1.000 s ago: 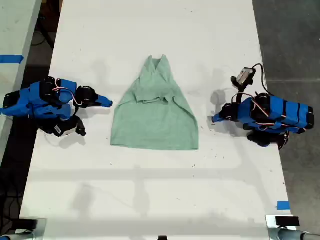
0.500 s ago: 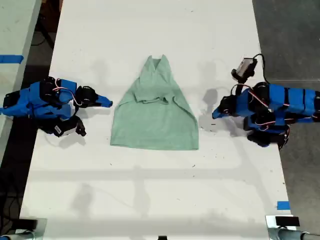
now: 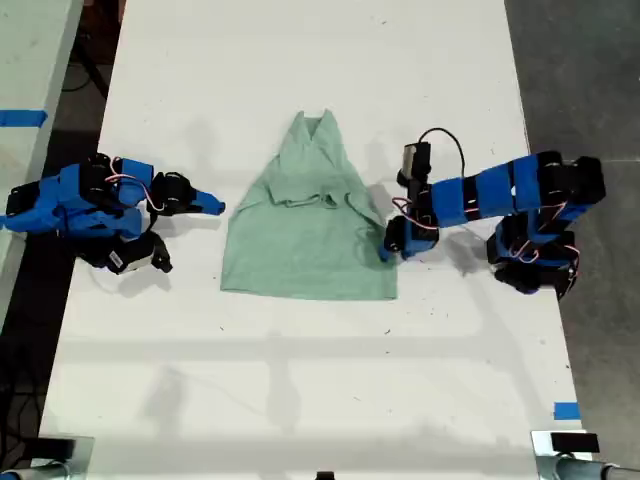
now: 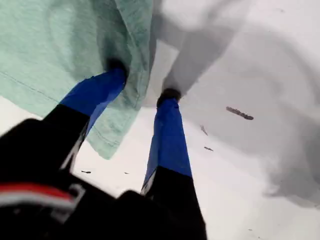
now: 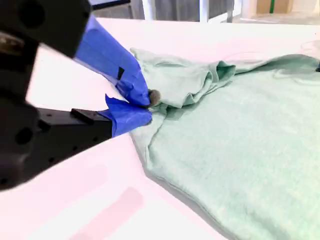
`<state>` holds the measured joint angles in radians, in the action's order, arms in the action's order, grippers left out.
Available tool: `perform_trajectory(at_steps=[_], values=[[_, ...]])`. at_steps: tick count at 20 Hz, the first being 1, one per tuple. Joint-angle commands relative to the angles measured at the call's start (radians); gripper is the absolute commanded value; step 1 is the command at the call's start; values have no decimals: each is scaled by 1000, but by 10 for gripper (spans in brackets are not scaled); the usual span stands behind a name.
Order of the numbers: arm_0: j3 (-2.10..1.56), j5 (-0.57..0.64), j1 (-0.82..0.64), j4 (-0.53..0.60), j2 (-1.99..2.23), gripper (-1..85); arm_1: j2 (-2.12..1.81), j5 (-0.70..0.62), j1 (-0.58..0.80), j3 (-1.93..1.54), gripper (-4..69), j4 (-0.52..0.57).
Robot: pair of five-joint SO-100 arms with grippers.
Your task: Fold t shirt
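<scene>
The pale mint-green t shirt lies flat mid-table, narrow point toward the far end. My first gripper reaches in from the exterior view's right to the shirt's side edge. In the first wrist view it is open, one blue finger pressed on the t shirt, the other on the bare table just outside the hem. My second gripper rests at the exterior view's left, tips by the shirt's other edge. In the second wrist view its jaws are shut with the t shirt right beside them.
The white table is long, with dark floor past its edge at the exterior view's right. A blue tape mark sits near the front corner on the exterior view's right. Another table with blue tape stands at the exterior view's left.
My first arm has stretched out from the exterior view's right and lowered its gripper onto the shirt's side edge. The second arm and the shirt have stayed put.
</scene>
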<state>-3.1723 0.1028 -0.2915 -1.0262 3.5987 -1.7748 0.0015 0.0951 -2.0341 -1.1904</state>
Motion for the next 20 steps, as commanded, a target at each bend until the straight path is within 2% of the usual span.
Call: perform_trajectory(at_steps=[1, 2, 4, 6, 8, 11, 14, 20], values=[[-11, -15, -9, -3, 8, 0, 25, -21, 3, 12, 118, 51], [-11, -15, -9, -3, 8, 0, 28, -15, 5, -9, 24, 67], [-11, -15, -9, -3, 8, 0, 26, -14, 6, -40, 7, 92], [-11, -15, -9, -3, 8, 0, 8, 3, 11, -34, 7, 54], [-11, -15, -9, -3, 8, 0, -23, 20, 20, 3, 7, -37], [-11, -15, -9, -3, 8, 0, -98, 14, 32, 112, 7, -230], [-11, -15, -11, -3, 8, 0, -103, -95, 34, 328, -4, -288], [-11, -15, -9, -3, 8, 0, 354, -374, -8, 933, -4, -221]])
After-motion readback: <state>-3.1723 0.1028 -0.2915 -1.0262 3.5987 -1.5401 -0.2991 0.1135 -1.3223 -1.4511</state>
